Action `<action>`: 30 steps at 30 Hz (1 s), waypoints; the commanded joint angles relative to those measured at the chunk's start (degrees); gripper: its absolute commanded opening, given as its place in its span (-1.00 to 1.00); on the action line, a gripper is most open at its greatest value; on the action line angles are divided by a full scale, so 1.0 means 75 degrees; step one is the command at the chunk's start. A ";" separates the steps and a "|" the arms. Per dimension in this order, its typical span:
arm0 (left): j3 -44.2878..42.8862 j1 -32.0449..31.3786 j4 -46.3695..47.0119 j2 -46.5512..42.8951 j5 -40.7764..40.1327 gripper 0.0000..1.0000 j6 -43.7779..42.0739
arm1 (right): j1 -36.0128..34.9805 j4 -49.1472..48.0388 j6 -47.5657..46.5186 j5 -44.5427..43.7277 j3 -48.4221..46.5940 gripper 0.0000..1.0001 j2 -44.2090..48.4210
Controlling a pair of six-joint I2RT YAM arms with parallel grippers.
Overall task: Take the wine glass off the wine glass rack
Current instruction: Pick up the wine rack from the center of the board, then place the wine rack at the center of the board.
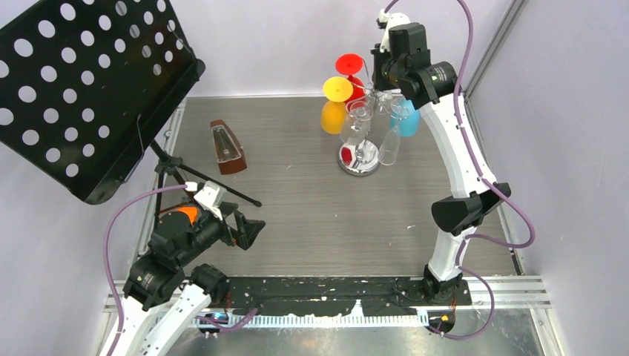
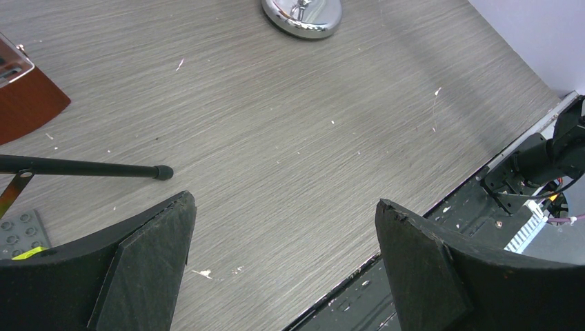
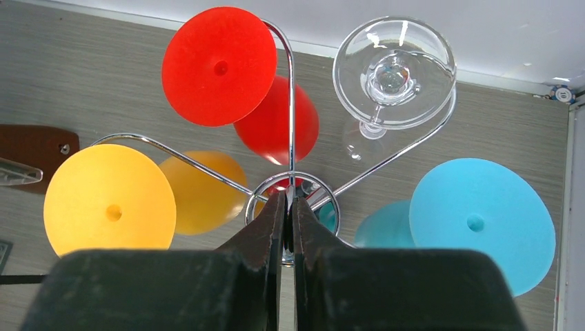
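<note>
The right claw (image 3: 288, 201) is clenched, its two fingers pressed together on the top of the rack (image 3: 292, 138) right at the centre ring, so it grips the rack and no glass. Around that grip six glasses hang upside down from the curled arms, feet up: the red glass (image 3: 219, 67) at the far left, a clear glass (image 3: 393, 72) at the far right, the yellow glass (image 3: 110, 205) at the near left, the blue glass (image 3: 481, 224) at the near right and two more clear glasses nearest the front. All six are on the rack and none has been lifted off. From above, the right claw (image 1: 384, 90) sits over the rack (image 1: 358, 159), which stands on its round mirrored base toward the far right of the table (image 1: 319, 215), with the right arm reaching up to it along the right edge. The left claw (image 2: 284, 205) is released, jaws spread wide with nothing between them, above bare tabletop near the front left corner and well apart from the rack; only the base (image 2: 301, 17) shows at the top of its view. Near that claw (image 1: 248, 226) a leg (image 2: 162, 172) of the music stand (image 1: 81, 89) ends on the table, and a brown metronome (image 1: 228, 147) stands farther back, between the stand and the rack.
</note>
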State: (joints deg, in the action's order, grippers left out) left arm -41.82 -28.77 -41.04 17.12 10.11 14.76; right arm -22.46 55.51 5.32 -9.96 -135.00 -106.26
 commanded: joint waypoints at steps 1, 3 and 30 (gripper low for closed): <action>0.0014 -0.0007 0.0263 0.0014 -0.0002 0.98 -0.0015 | -0.0261 -0.2459 -0.0182 -0.0289 -0.0845 -0.89 0.1026; 0.0021 -0.0007 0.0257 0.0008 -0.0017 0.98 -0.0012 | -0.0454 -0.2475 -0.0293 -0.0328 -0.0712 -0.89 0.1115; 0.0024 -0.0007 0.0204 0.0081 -0.0268 0.98 -0.0005 | -0.1691 -0.2366 -0.0661 -0.0872 0.0353 -0.89 0.2280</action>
State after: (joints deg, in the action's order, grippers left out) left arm -41.82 -28.77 -41.06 17.12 8.95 14.76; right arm -34.17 55.88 1.21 -13.74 -129.82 -98.54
